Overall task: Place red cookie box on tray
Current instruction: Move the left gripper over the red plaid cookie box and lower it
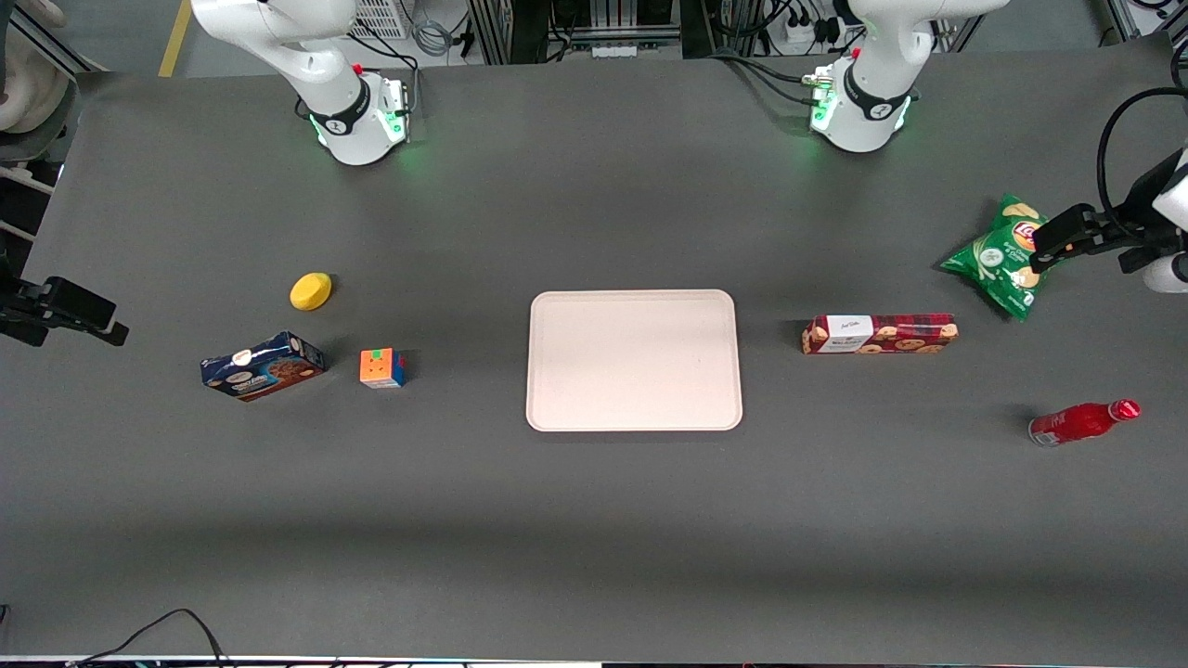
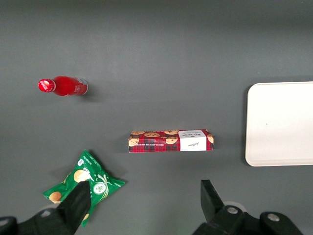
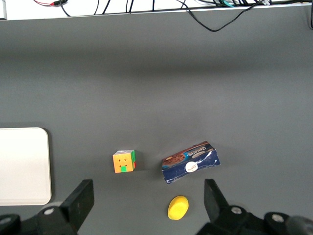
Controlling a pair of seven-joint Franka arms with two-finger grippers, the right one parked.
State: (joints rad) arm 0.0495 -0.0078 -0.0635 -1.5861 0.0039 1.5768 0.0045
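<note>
The claw (image 2: pixel 144 200) hangs wide open and empty above the desk (image 1: pixel 594 520), over the chip bag (image 1: pixel 998 255). The red cookie box (image 1: pixel 879 334) lies flat beside the tray (image 1: pixel 634 417) (untouched), its long axis pointing at the tray, nearer the front camera than the claw.

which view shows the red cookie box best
The left wrist view: the red cookie box lies whole, below the open gripper. The front view shows it smaller; the right wrist view misses it.
</note>
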